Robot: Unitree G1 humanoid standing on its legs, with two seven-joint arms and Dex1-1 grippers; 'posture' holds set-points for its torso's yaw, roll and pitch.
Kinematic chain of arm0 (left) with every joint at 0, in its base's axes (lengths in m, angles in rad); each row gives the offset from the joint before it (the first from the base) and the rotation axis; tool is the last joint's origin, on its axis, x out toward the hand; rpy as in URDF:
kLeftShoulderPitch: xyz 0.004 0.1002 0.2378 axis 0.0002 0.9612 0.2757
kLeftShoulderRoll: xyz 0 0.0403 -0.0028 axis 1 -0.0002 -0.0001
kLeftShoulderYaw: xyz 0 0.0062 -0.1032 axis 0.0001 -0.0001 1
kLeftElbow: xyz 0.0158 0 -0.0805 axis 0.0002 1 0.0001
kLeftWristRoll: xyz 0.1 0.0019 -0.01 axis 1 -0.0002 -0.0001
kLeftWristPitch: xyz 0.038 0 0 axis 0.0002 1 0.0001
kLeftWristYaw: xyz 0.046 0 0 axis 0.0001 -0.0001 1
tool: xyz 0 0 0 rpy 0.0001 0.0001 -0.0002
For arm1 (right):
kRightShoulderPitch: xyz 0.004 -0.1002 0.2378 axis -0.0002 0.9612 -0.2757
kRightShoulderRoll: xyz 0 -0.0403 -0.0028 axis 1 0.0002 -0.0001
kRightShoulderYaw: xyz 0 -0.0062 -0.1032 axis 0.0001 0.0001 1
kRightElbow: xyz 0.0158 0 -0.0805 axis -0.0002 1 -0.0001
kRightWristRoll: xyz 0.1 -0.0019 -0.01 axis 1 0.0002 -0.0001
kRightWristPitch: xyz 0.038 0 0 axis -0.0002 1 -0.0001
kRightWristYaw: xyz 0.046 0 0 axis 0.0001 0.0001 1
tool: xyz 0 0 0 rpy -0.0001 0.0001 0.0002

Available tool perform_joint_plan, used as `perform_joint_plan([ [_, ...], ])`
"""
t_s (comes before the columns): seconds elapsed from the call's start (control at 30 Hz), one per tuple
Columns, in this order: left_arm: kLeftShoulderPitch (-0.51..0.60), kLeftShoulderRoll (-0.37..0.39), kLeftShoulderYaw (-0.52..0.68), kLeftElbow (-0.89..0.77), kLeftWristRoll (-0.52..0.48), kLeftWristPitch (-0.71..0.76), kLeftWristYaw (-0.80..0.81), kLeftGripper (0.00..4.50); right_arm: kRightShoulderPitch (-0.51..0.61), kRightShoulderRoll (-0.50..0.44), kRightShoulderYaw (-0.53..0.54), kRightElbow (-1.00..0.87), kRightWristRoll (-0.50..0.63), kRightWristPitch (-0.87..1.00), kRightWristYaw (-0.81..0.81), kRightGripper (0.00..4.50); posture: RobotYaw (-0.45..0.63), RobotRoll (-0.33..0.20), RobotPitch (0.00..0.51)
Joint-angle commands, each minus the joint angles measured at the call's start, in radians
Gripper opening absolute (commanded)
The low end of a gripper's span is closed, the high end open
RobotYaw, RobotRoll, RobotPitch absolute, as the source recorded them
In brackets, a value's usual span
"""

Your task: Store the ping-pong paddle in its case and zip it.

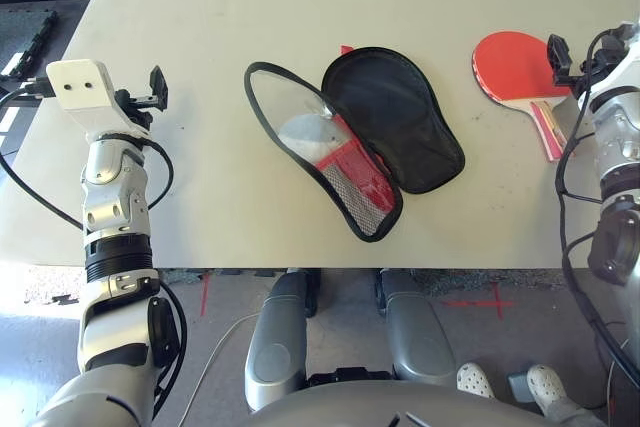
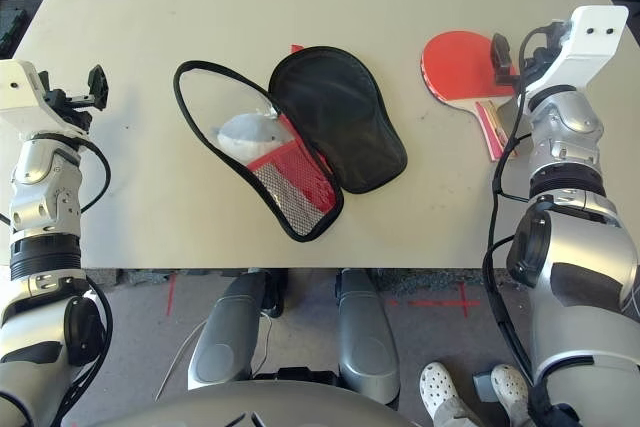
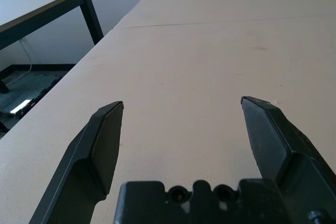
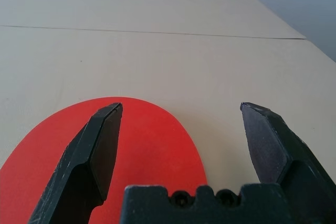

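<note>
The ping-pong paddle [image 1: 508, 66] lies flat at the table's right side, red face up, with its wooden handle [image 1: 548, 128] pointing toward the front edge. My right gripper [image 4: 181, 106] is open and hovers over the near right part of the red face [image 4: 142, 145]. In the middle of the table the case [image 1: 395, 122] lies unzipped and spread open. Its black-lined half is on the right, and its red half with the mesh pocket [image 1: 352, 182] is on the left. Well to the left of the case, my left gripper [image 3: 181, 103] is open over bare table.
The beige table [image 1: 200, 197] has a seam line across its far part [image 3: 236, 22]. Its front edge runs just below the case. A second table [image 3: 47, 9] stands beyond the left side. A person's white shoes [image 1: 500, 382] are on the floor at lower right.
</note>
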Motion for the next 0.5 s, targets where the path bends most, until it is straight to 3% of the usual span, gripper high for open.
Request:
perform_joint_plan([
  [0.03, 0.011, 0.0, 0.006, 0.001, -0.006, 0.002, 0.006, 4.5, 0.008, -0.009, -0.015, 0.021, 0.001, -0.007, -0.008, 4.47, 0.03, 0.0, 0.262],
  [0.27, -0.054, 0.057, 0.001, -0.068, -0.043, 0.093, -0.045, 4.5, 0.015, 0.006, -0.013, 0.015, 0.003, -0.005, -0.007, 4.47, 0.02, 0.0, 0.252],
  [0.5, -0.109, 0.106, -0.067, -0.278, -0.148, 0.342, -0.181, 4.5, 0.035, 0.024, -0.016, 0.001, 0.014, 0.02, 0.004, 4.47, 0.01, 0.0, 0.242],
])
